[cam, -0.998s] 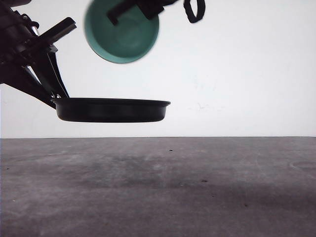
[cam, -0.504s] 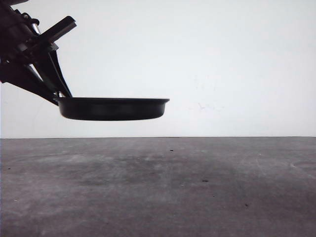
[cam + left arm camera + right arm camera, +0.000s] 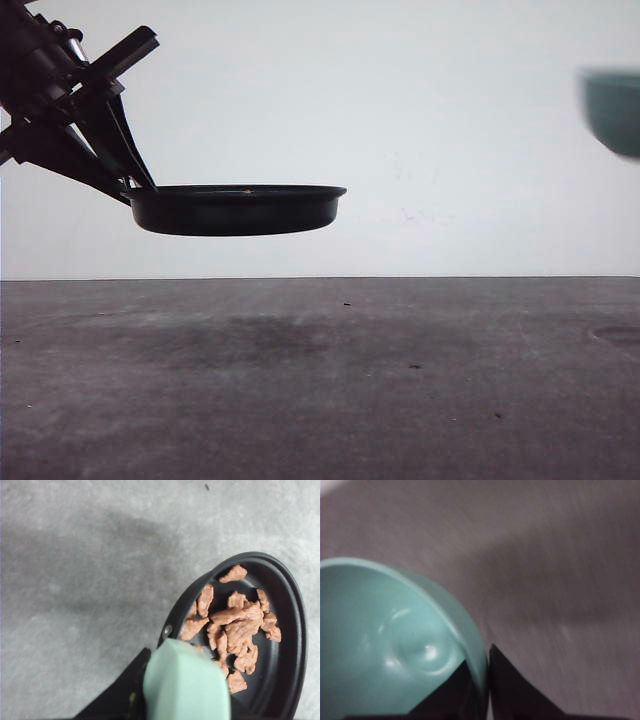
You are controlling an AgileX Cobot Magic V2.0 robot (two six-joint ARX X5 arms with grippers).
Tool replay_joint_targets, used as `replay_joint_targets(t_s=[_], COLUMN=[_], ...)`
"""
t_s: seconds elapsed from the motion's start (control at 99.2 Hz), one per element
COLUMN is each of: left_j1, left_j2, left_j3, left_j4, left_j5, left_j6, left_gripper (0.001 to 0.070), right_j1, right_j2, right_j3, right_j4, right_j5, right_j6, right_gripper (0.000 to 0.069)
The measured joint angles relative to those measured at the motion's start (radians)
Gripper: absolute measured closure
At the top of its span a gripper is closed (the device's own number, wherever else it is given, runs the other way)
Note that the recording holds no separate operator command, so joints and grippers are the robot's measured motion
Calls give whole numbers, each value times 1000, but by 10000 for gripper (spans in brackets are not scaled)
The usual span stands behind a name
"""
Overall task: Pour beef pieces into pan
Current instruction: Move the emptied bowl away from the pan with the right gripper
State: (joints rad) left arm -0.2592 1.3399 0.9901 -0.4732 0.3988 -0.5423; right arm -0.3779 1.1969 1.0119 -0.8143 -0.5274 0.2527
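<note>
Step in hand: the pour looks done, judging by the empty bowl; what remains is to keep the pan level and bring both pieces down gently.
Table (image 3: 320,400): grey, bare beneath the pan, with nothing standing in the way of a straight descent.
Left gripper (image 3: 150,690): clamped on the pan's mint-green handle (image 3: 187,682), jaws closed around it, holding the pan in the air well above the table.
Pan (image 3: 238,209): black, shallow, held about level on the left side of the front view; it should stay flat so nothing slides toward the far rim.
Beef pieces (image 3: 232,630): reddish-brown chunks heaped inside the pan, mostly on the half nearer the handle, one piece lying apart near the far rim.
Right gripper (image 3: 487,680): fingers pinched on the bowl's rim, one inside and one outside.
Bowl (image 3: 385,645): teal, empty, blurred with motion; in the front view it sits at the far right edge, well apart from the pan.
Risk: a tilt of the pan could spill pieces onto the table.
</note>
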Motion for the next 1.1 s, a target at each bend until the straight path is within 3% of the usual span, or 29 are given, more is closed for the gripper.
replay_joint_targets(t_s=[0.181,0.403,0.827,0.897,1.049,1.099], left_j1=[-3,-7,-8,-8,-8,-8], left_j2=[0,0,0,0,0,0], left_j3=[0,0,0,0,0,0], left_j4=[5,-2,-20,-20,-17,-15], left_j5=[0,0,0,0,0,-2], left_j6=[0,0,1,1,1,1], left_gripper=[658,658,658,658,658,658], right_j1=[23,145,182,182,182,188], right_j2=[108,190,257,257,257,256], right_j3=[-36,-87,-100,-100,-100,-100], right_j4=[-29,9,30,29,32,34], right_j5=[122,377,436,471,478,478], right_j6=[-71,-117,-127,-130,-129,-128], right_gripper=[676,676,663,569,136,38])
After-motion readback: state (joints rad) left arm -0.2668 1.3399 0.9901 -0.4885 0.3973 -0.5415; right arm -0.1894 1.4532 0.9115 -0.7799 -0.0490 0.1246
